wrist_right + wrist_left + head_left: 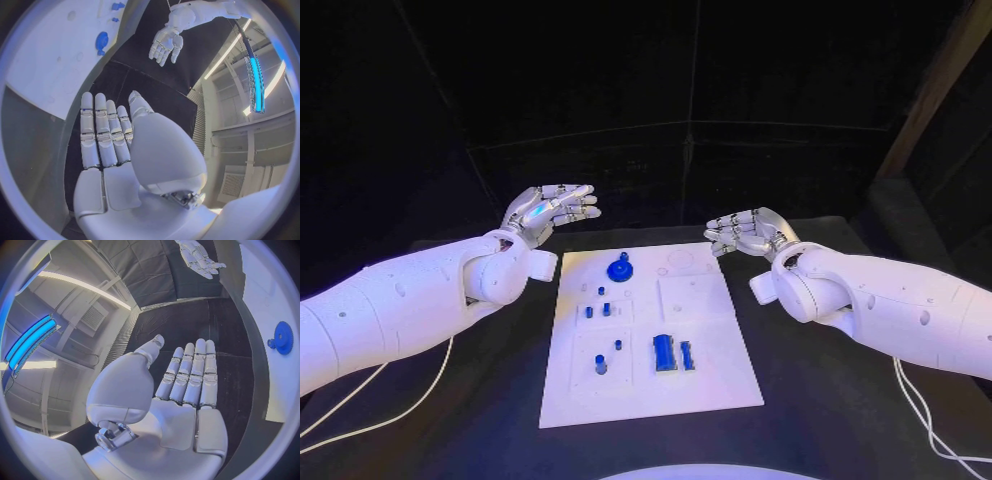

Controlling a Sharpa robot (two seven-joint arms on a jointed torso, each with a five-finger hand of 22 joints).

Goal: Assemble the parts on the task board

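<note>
The white task board (708,375) lies flat in the middle of the black table. A round blue gear-like part (620,268) sits near its far edge; it also shows in the left wrist view (283,337) and the right wrist view (101,40). Small blue pegs (603,303) stand mid-board, and two larger blue blocks (672,352) lie nearer me beside another small peg (600,361). My left hand (548,212) hovers past the board's far left corner, fingers straight and apart, holding nothing. My right hand (749,233) hovers off the far right corner, fingers close together, palm bare.
Black table surface (473,400) surrounds the board on all sides. White cables (923,425) trail from both arms near the front corners. A dark backdrop stands behind the table's far edge.
</note>
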